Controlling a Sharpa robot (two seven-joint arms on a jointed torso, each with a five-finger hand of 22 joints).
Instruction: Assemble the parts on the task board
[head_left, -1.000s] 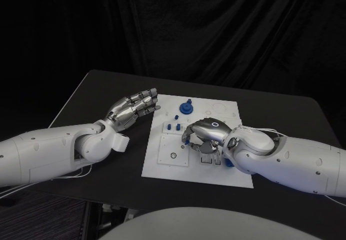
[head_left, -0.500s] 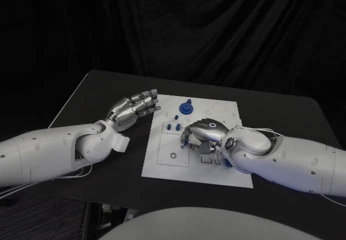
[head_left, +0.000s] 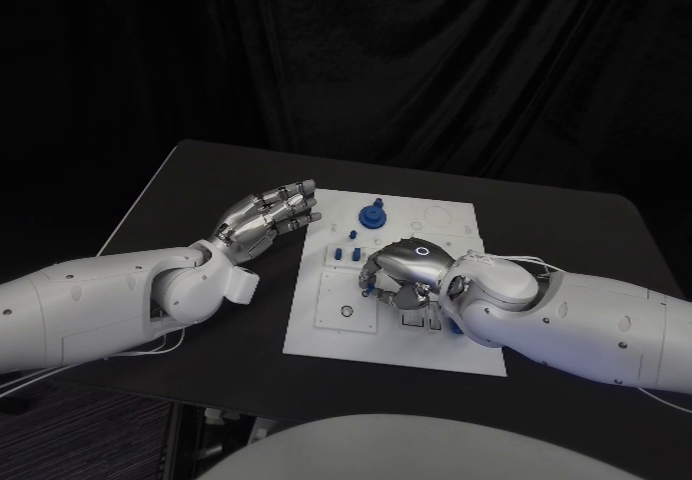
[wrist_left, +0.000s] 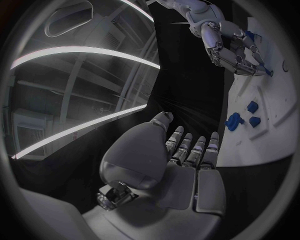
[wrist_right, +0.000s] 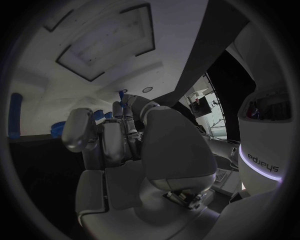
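Fingers of your right robot hand (head_left: 408, 272) are curled above the middle of the task board (head_left: 325, 325), and small blue parts show at their tips, but you cannot tell from any view whether it has actually gripped one or is only hovering there. Your left robot hand (head_left: 268, 219) hangs over the black surface (head_left: 202, 180) just beside the board's left edge, fingers extended and apart, holding nothing. On the white board, a taller blue part (head_left: 375, 214) stands near the far edge, and two small blue parts (head_left: 343, 254) sit just beside the right robot hand. The left wrist view shows these same blue pieces on the board with the right robot hand beyond them.
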